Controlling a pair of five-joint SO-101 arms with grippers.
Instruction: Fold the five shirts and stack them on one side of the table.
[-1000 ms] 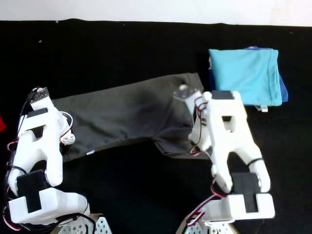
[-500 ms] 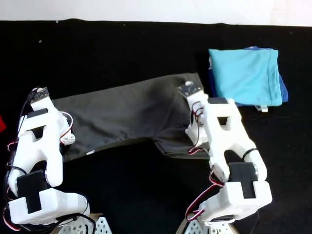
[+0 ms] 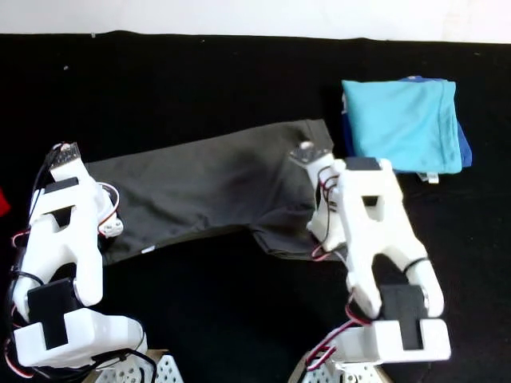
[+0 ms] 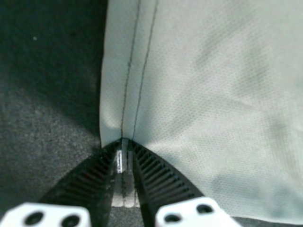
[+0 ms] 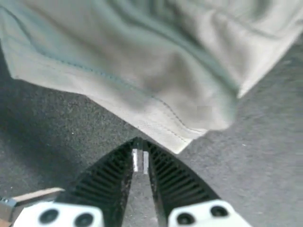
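Presently, the dark grey shirt (image 3: 207,187) lies spread across the middle of the tabletop (image 3: 200,72), already folded in half lengthwise. A folded cyan shirt (image 3: 399,124) rests on a blue shirt (image 3: 465,150) at the far right side.

Left pincer (image 4: 124,146): closed on the stitched hem at the shirt's left end.

Right pincer (image 5: 139,144): closed, tips touching the hem edge beside a corner. Whether any cloth is caught cannot be told.

Recommendation: confirm the right-hand grip before lifting. Then raise both ends together and carry them evenly, so the fold lands square and the cloth does not drag toward the stack.

Against half a second ago: the right arm has swung, its base end shifted right and its wrist drawn slightly back. The left arm and the shirt are unchanged.
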